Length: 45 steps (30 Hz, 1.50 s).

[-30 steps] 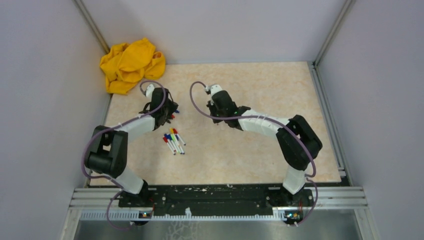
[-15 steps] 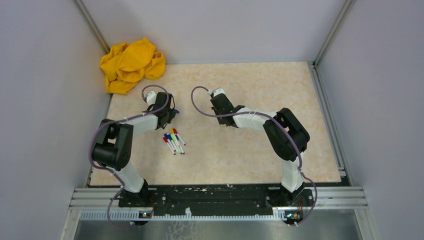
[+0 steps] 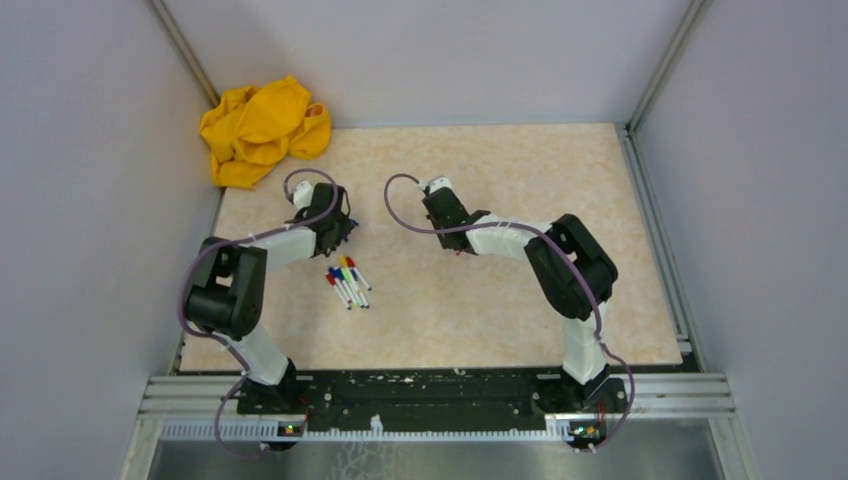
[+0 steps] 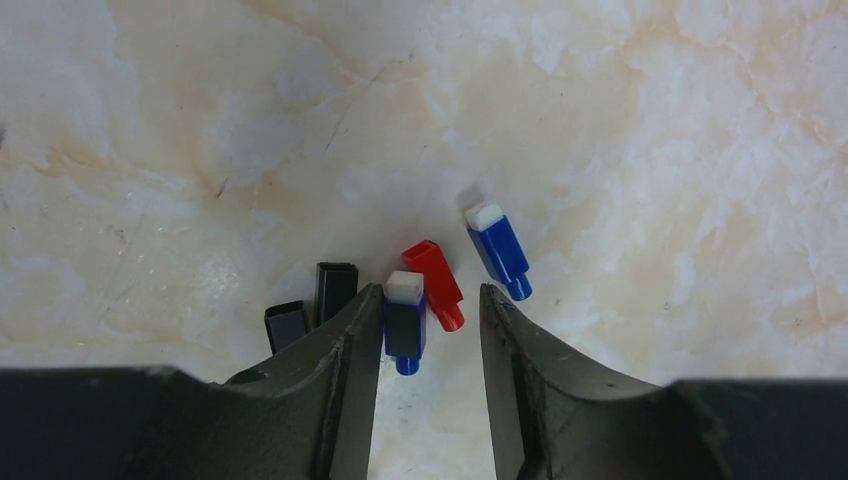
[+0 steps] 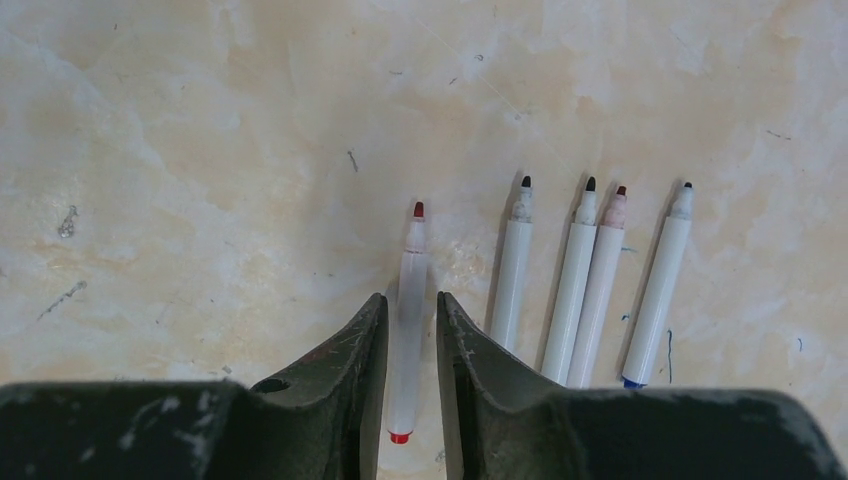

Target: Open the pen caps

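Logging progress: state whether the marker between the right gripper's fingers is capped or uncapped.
Uncapped. The marker shows a bare red tip in the right wrist view; no cap sits on it.

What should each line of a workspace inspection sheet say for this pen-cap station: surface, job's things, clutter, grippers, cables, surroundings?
surface: beige marbled table, scuffed, a few ink specks.
job's things: five loose pen caps (two black, one red, two blue); five uncapped markers in a row; capped markers bundled.
clutter: yellow cloth at the far left corner.
grippers: left gripper open over a blue cap; right gripper open astride a red-tipped marker.
cables: purple cables looped along both arms.
surroundings: grey walls; metal rail at the near edge.
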Available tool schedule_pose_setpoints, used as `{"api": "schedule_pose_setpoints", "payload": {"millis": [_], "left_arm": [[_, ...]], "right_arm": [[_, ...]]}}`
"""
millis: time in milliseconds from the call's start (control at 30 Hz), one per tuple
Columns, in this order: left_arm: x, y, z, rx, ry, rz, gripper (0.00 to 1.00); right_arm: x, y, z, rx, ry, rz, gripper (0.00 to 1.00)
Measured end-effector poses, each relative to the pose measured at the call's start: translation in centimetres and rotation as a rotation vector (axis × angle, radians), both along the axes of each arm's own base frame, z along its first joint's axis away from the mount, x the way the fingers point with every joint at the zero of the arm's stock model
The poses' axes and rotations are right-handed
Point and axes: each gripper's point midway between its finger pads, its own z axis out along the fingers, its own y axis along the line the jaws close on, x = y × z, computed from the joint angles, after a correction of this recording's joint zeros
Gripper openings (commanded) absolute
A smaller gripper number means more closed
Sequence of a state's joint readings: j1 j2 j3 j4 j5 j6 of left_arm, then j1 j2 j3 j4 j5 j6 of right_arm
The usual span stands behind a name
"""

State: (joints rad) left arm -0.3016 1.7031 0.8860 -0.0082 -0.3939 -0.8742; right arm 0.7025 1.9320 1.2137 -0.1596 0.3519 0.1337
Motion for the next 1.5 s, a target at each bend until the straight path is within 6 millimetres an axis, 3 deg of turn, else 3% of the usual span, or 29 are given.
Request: {"api": "schedule_pose_setpoints", "payload": {"millis": [267, 433, 600, 767, 1133, 1300, 1500], "left_arm": [[0.2, -0.4, 1.7, -0.013, -0.039, -0.008, 0.5], [0.4, -1.0, 5.4, -0.039, -0.122, -0.02, 0.62], [0.2, -1.7, 9.1, -0.068, -0.211, -0.035, 0.64], [-1.1, -1.8, 11.7, -0.093, -0.275, -0.045, 0.72], [-6.7, 1.2, 17.3, -0.122, -0.466, 0.017, 0.76], [-8.0, 2.6, 19.6, -0.13, -0.546, 0.063, 0.76], [-9.4, 4.0, 19.3, -0.114, -0.557, 0.11, 0.76]], "right_arm": [[0.1, -0.3, 0.0, -0.016, -0.007, -0.009, 0.35], [0.0, -0.4, 0.4, -0.008, -0.029, 0.009, 0.41], [-0.5, 0.9, 3.1, 0.042, -0.082, 0.071, 0.46], [-2.3, 4.9, 5.3, 0.106, -0.12, 0.197, 0.47], [-9.3, 15.4, 5.3, 0.212, -0.061, 0.469, 0.46], [-10.2, 17.9, 4.3, 0.217, -0.034, 0.504, 0.45], [-10.6, 19.3, 3.1, 0.215, 0.001, 0.517, 0.44]]}}
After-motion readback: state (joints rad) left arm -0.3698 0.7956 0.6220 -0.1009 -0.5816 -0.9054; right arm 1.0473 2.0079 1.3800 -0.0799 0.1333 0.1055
